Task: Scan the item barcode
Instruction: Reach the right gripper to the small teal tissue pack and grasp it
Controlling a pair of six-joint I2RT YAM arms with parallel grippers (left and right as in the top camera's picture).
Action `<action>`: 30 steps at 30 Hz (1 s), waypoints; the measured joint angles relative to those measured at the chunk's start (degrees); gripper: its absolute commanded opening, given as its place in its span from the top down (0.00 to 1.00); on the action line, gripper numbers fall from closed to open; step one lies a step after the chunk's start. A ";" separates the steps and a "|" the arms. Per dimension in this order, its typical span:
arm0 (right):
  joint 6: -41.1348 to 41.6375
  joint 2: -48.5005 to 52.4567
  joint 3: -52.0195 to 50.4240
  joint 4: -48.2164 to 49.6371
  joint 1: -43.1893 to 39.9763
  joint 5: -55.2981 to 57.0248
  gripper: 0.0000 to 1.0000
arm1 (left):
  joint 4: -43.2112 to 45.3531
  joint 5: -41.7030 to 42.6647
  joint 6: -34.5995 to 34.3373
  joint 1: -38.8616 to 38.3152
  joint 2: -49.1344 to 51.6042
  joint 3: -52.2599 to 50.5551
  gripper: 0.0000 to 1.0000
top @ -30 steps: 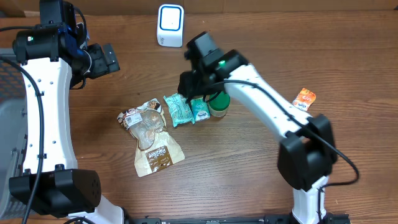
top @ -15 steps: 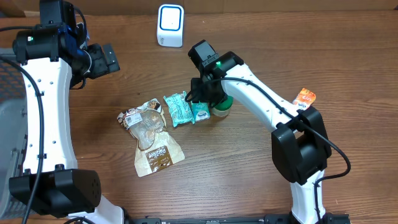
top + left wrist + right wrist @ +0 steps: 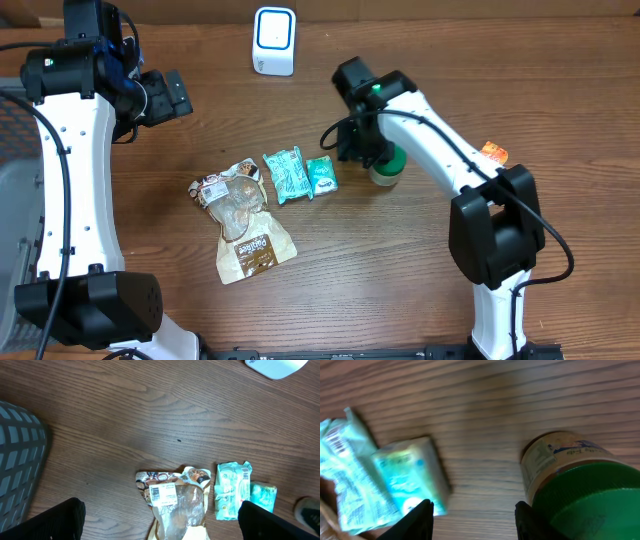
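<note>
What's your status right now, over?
Left hand open, empty. Right hand open beside jar, not gripping it. Teal packet close alongside.

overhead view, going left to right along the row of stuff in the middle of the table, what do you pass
brown snack bags → big teal packet → small teal packet → green-lidded jar → orange packet

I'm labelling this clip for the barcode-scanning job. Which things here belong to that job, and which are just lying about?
Likely in the job: white scanner; smaller teal packet; green-lidded jar, right beside the open right gripper.

Lying about: brown snack bag; larger teal packet; orange packet; grey basket.
</note>
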 measured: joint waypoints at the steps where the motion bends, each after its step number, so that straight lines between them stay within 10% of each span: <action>1: -0.07 0.00 0.00 -0.17 -0.63 -0.15 0.52 | 0.00 0.00 0.00 0.00 0.00 0.00 0.01; 20: -8.70 0.00 -8.15 9.75 2.10 -12.74 0.55 | 0.02 0.00 0.00 0.00 0.00 0.00 0.00; 30: -9.25 0.00 -15.67 17.68 2.08 -16.41 0.87 | 0.00 -0.02 0.00 0.00 0.00 0.00 0.00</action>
